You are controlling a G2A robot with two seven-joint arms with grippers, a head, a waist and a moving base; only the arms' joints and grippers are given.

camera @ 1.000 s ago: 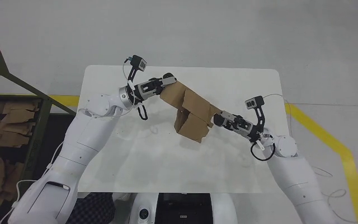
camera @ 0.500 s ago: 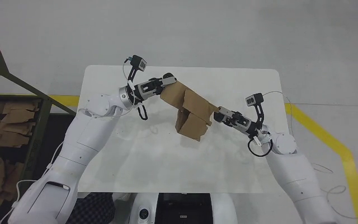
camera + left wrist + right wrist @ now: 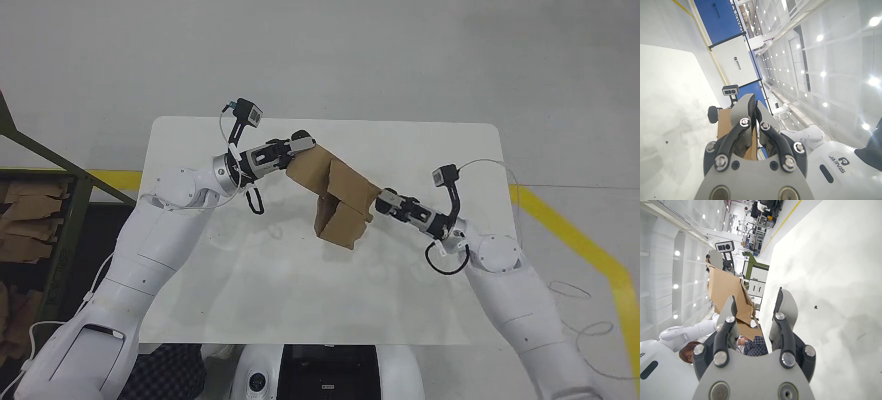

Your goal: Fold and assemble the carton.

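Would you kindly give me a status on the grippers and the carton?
Left gripper shut on brown cardboard carton. Right gripper open at its opposite flap. Carton partly folded, over white table.

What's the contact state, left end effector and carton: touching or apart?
Touching. The left wrist view shows the left end effector shut on the edge of the carton, with cardboard pinched inside.
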